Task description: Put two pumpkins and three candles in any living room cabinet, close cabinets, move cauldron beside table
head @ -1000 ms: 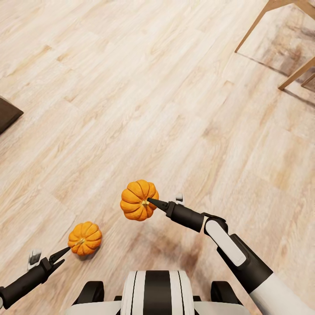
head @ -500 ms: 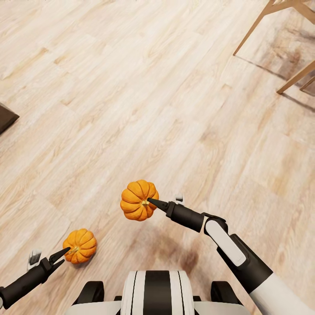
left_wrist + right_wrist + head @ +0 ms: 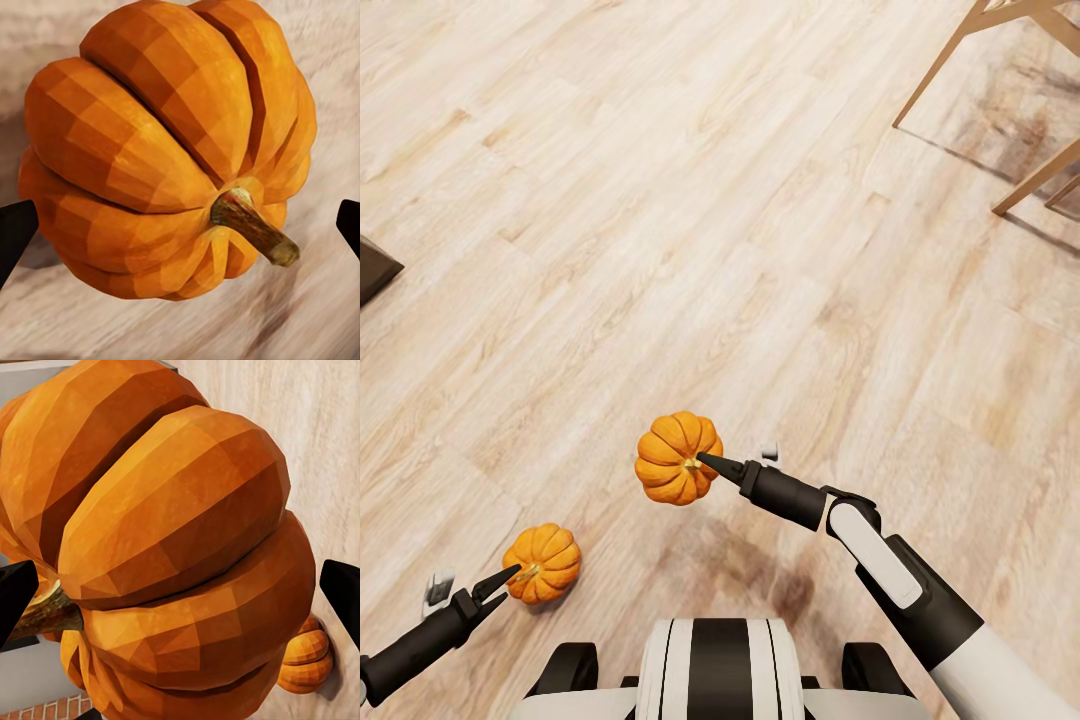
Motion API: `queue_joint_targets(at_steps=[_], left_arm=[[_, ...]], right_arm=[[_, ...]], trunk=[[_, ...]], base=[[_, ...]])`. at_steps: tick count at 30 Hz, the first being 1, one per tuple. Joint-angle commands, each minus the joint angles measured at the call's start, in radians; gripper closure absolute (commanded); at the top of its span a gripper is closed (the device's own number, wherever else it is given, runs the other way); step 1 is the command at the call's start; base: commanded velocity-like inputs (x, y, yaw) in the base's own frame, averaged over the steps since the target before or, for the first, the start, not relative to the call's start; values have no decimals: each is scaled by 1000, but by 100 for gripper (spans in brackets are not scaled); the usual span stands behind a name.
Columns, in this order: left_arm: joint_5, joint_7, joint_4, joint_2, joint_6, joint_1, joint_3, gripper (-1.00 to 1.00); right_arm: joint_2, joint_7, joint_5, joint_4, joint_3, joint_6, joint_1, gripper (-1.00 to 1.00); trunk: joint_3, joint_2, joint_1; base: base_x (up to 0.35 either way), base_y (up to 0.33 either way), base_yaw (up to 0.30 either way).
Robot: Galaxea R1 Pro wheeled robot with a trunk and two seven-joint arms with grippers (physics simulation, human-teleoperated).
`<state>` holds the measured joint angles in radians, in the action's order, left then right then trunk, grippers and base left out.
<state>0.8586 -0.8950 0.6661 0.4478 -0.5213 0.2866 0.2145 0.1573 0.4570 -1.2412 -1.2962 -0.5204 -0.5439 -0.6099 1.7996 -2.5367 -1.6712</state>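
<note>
One orange pumpkin (image 3: 672, 455) hangs above the wood floor, with my right gripper (image 3: 703, 460) shut on it at the stem end. In the right wrist view this pumpkin (image 3: 172, 555) spans the gap between the two fingertips (image 3: 15, 604). The second pumpkin (image 3: 544, 562) rests on the floor at the lower left. My left gripper (image 3: 508, 584) is open right beside it, its tips pointing at the stem. The left wrist view has that pumpkin (image 3: 157, 157) close ahead, its brown stem (image 3: 251, 234) pointing back at the camera. It also shows small in the right wrist view (image 3: 306, 661).
Light wooden furniture legs (image 3: 935, 70) stand at the top right of the head view. A dark-brown corner (image 3: 374, 268) pokes in at the left edge. My own base (image 3: 718, 668) is at the bottom. Open plank floor (image 3: 660, 200) stretches ahead.
The whole head view has shifted a little, so the camera moved. The floor pumpkin now lies closer to my left gripper's tips. The right gripper still holds its pumpkin the same way.
</note>
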Motion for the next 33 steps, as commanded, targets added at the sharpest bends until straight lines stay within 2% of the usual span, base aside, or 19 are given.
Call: queue_joint_targets(at_steps=[1, 15, 17, 25, 29, 33], left_arm=[[7, -1, 0, 0, -8, 0, 0, -100], [16, -14, 0, 2, -8, 0, 6, -100], [16, -14, 0, 2, -8, 0, 6, -100], [16, -10, -1, 4, -8, 0, 6, -100], [16, -9, -2, 5, -8, 0, 6, -100], [16, -9, -2, 5, -7, 0, 6, -100]], right_arm=[[1, 0, -8, 0, -1, -4, -1, 100], [1, 0, -7, 1, -1, -4, -1, 100], [1, 0, -7, 0, -1, -4, -1, 100], [1, 0, -8, 1, -1, -4, -1, 100], [1, 0, -7, 1, -1, -4, -1, 100], [1, 0, -7, 1, -1, -4, -1, 100]], trunk=[[0, 0, 0], [0, 0, 0], [8, -1, -1], [8, -1, -1], [24, -2, -3], [24, -2, -3]], base=[[0, 0, 0], [0, 0, 0], [0, 0, 0], [0, 0, 0], [0, 0, 0], [0, 0, 0]])
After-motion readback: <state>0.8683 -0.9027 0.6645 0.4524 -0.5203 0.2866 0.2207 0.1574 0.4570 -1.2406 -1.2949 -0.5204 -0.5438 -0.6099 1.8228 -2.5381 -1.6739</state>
